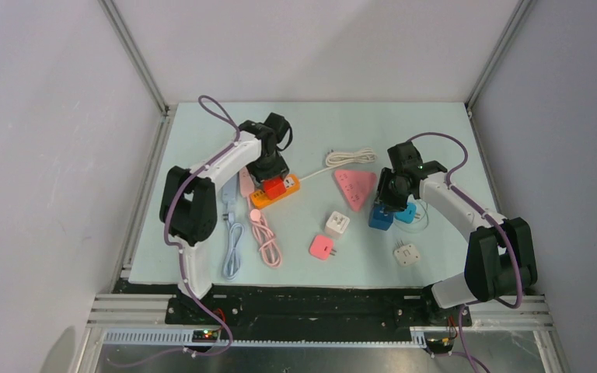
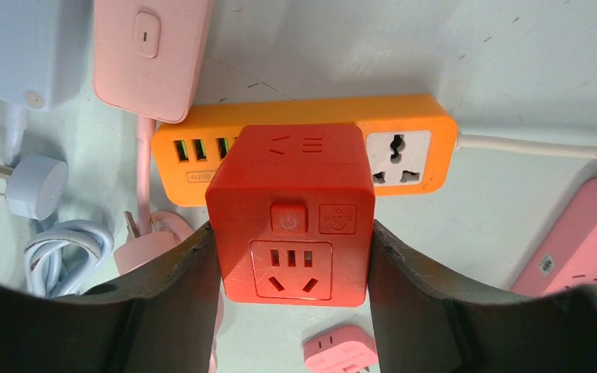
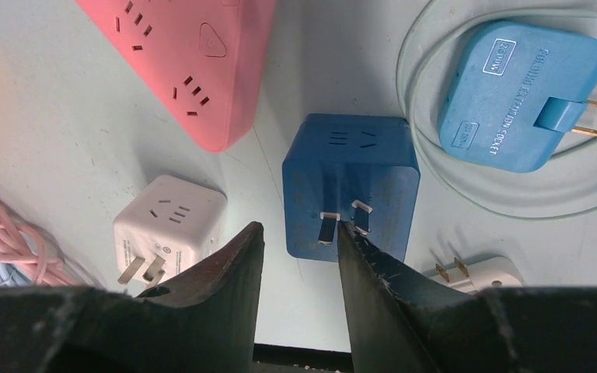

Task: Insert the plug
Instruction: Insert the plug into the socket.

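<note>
The left fingers clasp the red cube plug by its sides as it sits on the orange power strip. The right fingers stand narrowly parted over the prongs of the blue cube on the counter. The light-blue adapter beside it reads "EXTENSION SOCKET".

The red plastic cube adapter stands on the middle of the orange plastic power strip. Just left of that strip lie a pink oblong power strip and, beyond it, a pale blue oblong power strip. To its right lies a pink triangular socket block, with a coiled white cable behind it and a white cube adapter and pink square adapter before it. Right of the triangle, a dark blue cube adapter sits just beside a light blue flat adapter.
</note>
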You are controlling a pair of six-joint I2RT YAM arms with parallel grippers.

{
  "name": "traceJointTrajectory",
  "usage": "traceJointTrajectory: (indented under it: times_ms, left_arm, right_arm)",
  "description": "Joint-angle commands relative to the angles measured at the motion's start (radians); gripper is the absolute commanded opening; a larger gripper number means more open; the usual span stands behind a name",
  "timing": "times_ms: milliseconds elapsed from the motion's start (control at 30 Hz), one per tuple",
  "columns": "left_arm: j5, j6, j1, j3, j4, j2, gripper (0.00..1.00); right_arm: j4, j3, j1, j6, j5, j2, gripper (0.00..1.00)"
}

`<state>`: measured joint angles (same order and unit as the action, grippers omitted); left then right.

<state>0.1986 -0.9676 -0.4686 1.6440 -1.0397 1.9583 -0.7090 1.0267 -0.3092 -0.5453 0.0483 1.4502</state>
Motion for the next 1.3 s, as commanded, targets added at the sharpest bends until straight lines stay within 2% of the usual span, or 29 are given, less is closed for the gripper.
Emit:
traceJointTrajectory:
  times_ms: [0, 333, 467, 633, 700, 800, 833, 967, 1000, 1067, 1133, 1267]
  left_arm:
    - [0.086, 0.051, -0.018, -0.035, -0.022, 0.075, 0.00]
    - [0.092, 0.105, -0.024, -0.045, -0.021, 0.136, 0.00]
    - [0.119, 0.126, -0.025, -0.040, -0.023, 0.148, 0.12]
    - [0.131, 0.140, -0.025, -0.029, -0.022, 0.165, 0.21]
    - [0.135, 0.141, -0.025, -0.021, -0.024, 0.163, 0.29]
    - [0.151, 0.133, -0.027, -0.009, -0.023, 0.146, 0.48]
    - [0.153, 0.135, -0.026, 0.002, -0.023, 0.137, 0.51]
    - [0.167, 0.139, -0.026, 0.044, -0.021, 0.098, 0.69]
    - [0.168, 0.143, -0.026, 0.053, -0.021, 0.092, 0.75]
    - [0.177, 0.162, -0.026, 0.088, -0.021, 0.072, 0.82]
    - [0.197, 0.185, -0.026, 0.127, -0.022, 0.058, 0.90]
    - [0.231, 0.230, -0.025, 0.174, -0.020, 0.022, 0.97]
  right_arm:
    - [-0.013, -0.006, 0.007, 0.004, -0.034, -0.016, 0.45]
    - [-0.030, -0.006, 0.003, -0.003, -0.048, -0.015, 0.45]
    - [-0.037, -0.005, 0.002, -0.004, -0.078, -0.020, 0.48]
    - [-0.033, -0.005, 0.001, -0.005, -0.079, -0.028, 0.51]
    - [-0.035, 0.006, 0.001, -0.006, -0.076, -0.031, 0.51]
    - [-0.040, 0.028, 0.002, -0.006, -0.076, -0.044, 0.51]
    - [-0.035, 0.038, 0.001, -0.006, -0.073, -0.048, 0.52]
    - [-0.034, 0.081, 0.001, -0.001, -0.064, -0.062, 0.58]
    - [-0.034, 0.090, 0.000, 0.001, -0.061, -0.067, 0.64]
    - [-0.021, 0.102, -0.001, 0.006, -0.059, -0.089, 0.72]
    - [0.009, 0.103, -0.001, 0.008, -0.029, -0.118, 0.77]
    - [0.044, 0.104, -0.005, 0.001, 0.009, -0.154, 0.79]
